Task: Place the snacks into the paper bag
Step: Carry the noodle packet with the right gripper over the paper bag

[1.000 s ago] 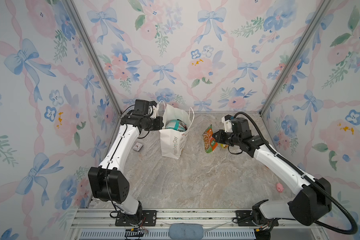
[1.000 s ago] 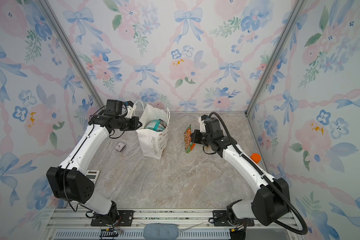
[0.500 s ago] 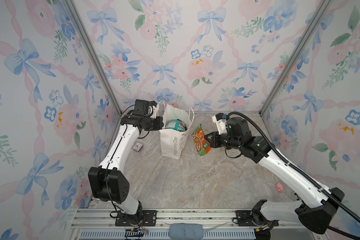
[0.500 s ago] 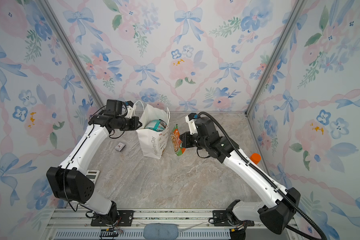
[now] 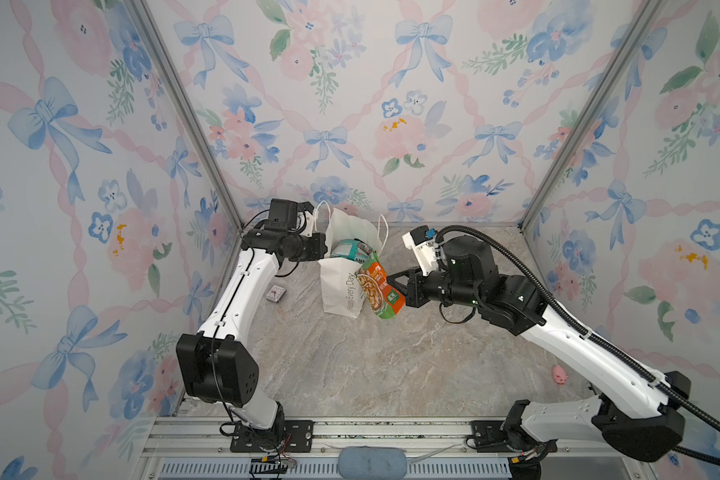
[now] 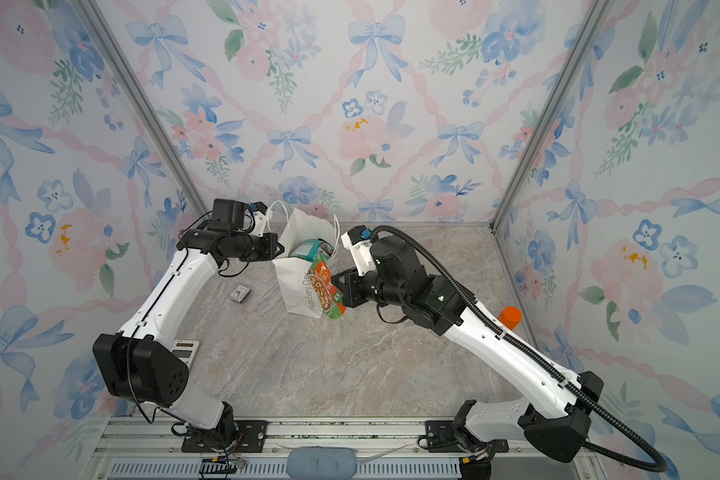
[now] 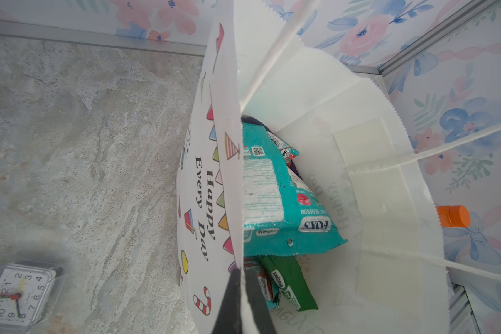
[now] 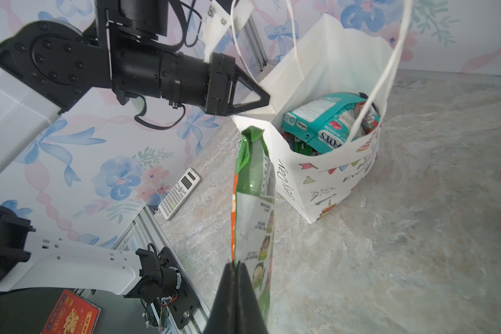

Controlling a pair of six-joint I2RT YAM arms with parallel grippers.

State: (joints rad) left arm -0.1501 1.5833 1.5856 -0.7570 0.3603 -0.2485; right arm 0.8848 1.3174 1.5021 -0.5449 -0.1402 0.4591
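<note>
The paper bag stands upright and open near the back of the surface, left of the middle. The left hand is closed on the rim of the bag's printed wall, with 1 finger inside and 1 outside.

The right hand is clamped on the right side edge of a green-and-orange packet. It holds the packet upright in the air, outside the bag, just beside the bag's right front corner. The packet's top end reaches about rim height. Whether the packet touches the paper cannot be told.

Inside the bag a teal FOX'S packet lies on top, with a green packet under it.

A small clock lies on the surface left of the bag. A white calculator rests near the left arm's base. An orange-capped bottle stands by the right wall.
</note>
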